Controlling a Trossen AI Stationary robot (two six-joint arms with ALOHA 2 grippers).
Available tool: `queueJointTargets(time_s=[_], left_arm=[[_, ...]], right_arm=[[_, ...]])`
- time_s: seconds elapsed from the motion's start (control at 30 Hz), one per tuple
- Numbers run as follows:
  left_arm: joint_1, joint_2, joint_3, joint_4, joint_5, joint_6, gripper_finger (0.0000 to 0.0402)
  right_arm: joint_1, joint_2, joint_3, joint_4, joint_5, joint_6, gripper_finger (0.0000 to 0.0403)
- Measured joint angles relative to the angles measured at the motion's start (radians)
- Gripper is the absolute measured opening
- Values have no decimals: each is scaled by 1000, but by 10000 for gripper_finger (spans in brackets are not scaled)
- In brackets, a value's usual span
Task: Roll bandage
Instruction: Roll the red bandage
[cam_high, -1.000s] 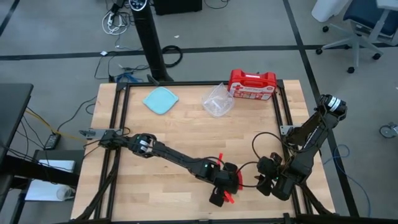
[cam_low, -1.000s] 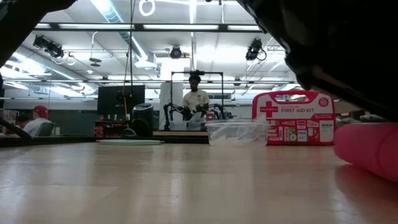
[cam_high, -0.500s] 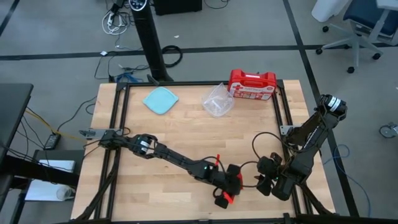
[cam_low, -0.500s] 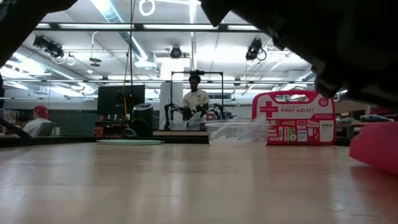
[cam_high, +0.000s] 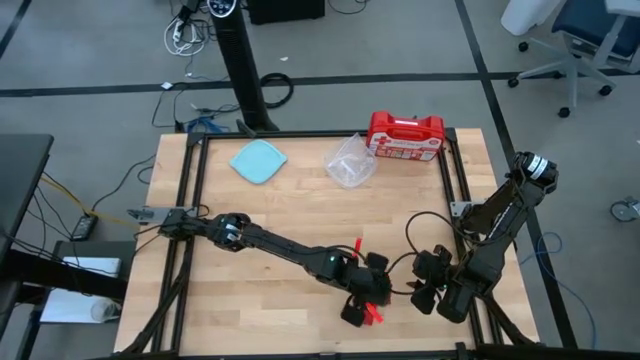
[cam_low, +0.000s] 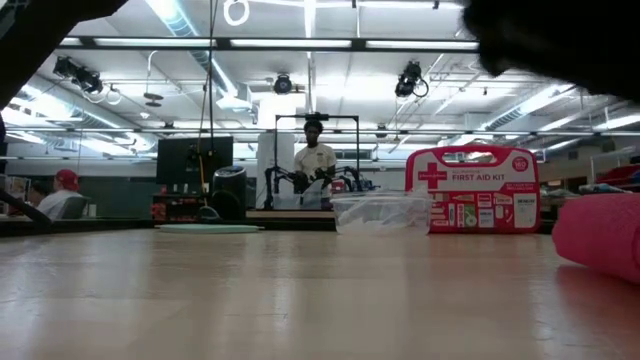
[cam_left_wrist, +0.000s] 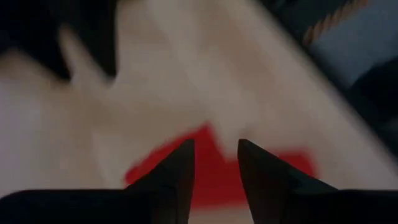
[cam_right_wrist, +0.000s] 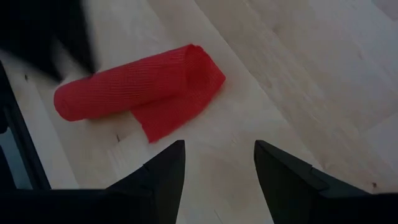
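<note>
The red bandage (cam_right_wrist: 137, 87) lies on the wooden table as a loose roll, with a short flap (cam_right_wrist: 165, 118) spread flat beside it. In the high view only a red bit of the bandage (cam_high: 372, 313) shows, near the table's near edge. In the low view the bandage (cam_low: 600, 235) rests at the right. My left gripper (cam_high: 362, 298) hovers open just above the bandage (cam_left_wrist: 214, 180) and shows in the right wrist view as a dark blur (cam_right_wrist: 43, 31). My right gripper (cam_right_wrist: 214, 162) stands open a little to the bandage's right (cam_high: 425, 290), with nothing between its fingers.
At the far edge stand a red first-aid case (cam_high: 405, 135), a clear plastic container (cam_high: 350, 160) and a teal cloth (cam_high: 258, 160). A black cable (cam_high: 415, 235) loops near my right arm. A person (cam_low: 315, 160) stands in the room beyond the table.
My left gripper has risen from the bandage. In the low view its dark bulk has drawn upward and uncovered the room behind. The bandage has stayed on the table. My right arm has kept still.
</note>
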Motion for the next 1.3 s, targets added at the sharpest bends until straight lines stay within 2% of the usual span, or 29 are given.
queueJointTargets(time_s=[0.17,0.27,0.53,1.03,1.3], left_arm=[[-1,0,-15,-78,-24,63,127],[-4,-1,-60,-33,-5,108,127],[-4,-2,-171,137,6,105,127],[-26,-4,-330,493,-10,-5,127],[-38,-1,-338,552,-18,-24,127]], right_arm=[[0,0,0,0,7,-3,191],[0,0,0,0,17,-3,191],[0,0,0,0,18,-4,191],[0,0,0,0,18,-3,191],[0,0,0,7,40,-4,191]])
